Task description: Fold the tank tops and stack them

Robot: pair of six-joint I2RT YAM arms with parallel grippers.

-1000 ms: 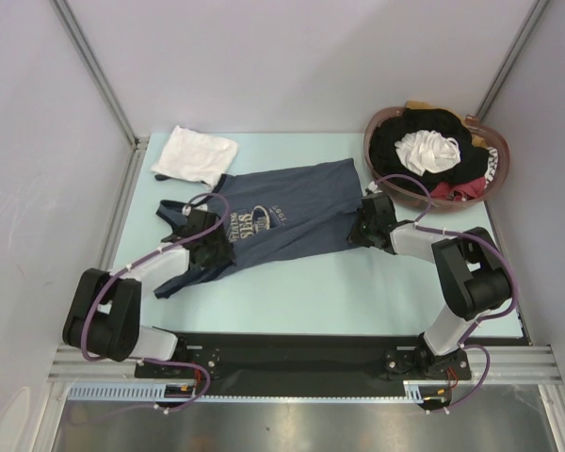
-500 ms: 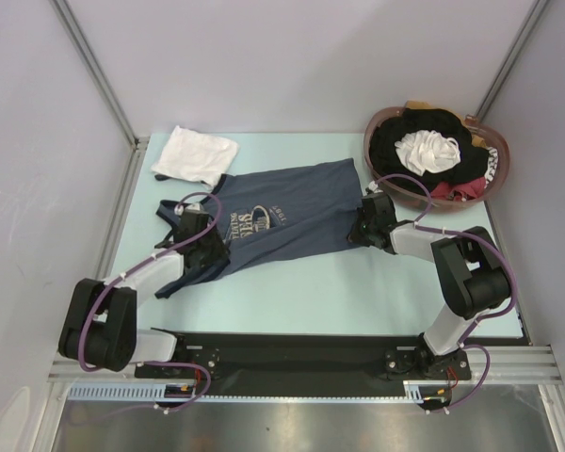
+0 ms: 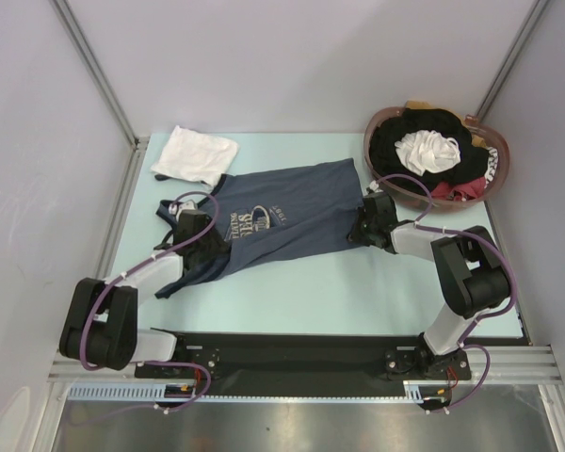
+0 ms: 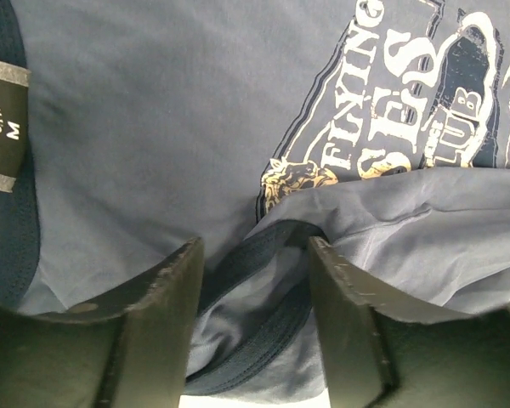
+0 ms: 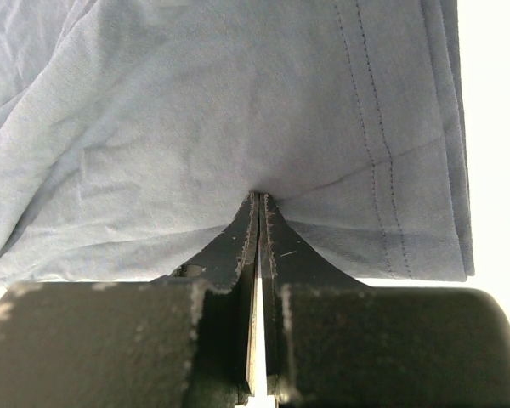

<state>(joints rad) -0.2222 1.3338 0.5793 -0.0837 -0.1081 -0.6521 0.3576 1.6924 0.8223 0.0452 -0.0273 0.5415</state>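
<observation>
Item 1, blue top [image 3: 282,221]: spread flat mid-table [image 3: 358,292], print up, straps toward my left arm and hem toward my right. I have it lying between the two arms so a fold can go in clean.

Item 2, white top [image 3: 196,153]: folded into a small square at the far left corner, just beyond the blue top's shoulder. I read it as the base of the stack, parked there to leave the middle free.

Item 3, right claw [image 3: 363,226]: clenched on the blue top's hem edge. In the wrist view the cloth puckers into the closed tips [image 5: 259,200]. It is there as my anchor, pinning that end down.

Item 4, left claw [image 3: 207,247]: released, fingers apart and low over the armhole. They straddle a ridge of turned-over cloth with the dark trim running between them [image 4: 253,255]. Nothing is gripped; I judge it lined up to pinch that ridge.

Item 5, label [image 4: 2,115]: size tag at the neckline, which shows that I am at the strap end.

Item 6, basket [image 3: 381,179]: far right, heaped with other clothes, just beside the right claw and not part of this fold
</observation>
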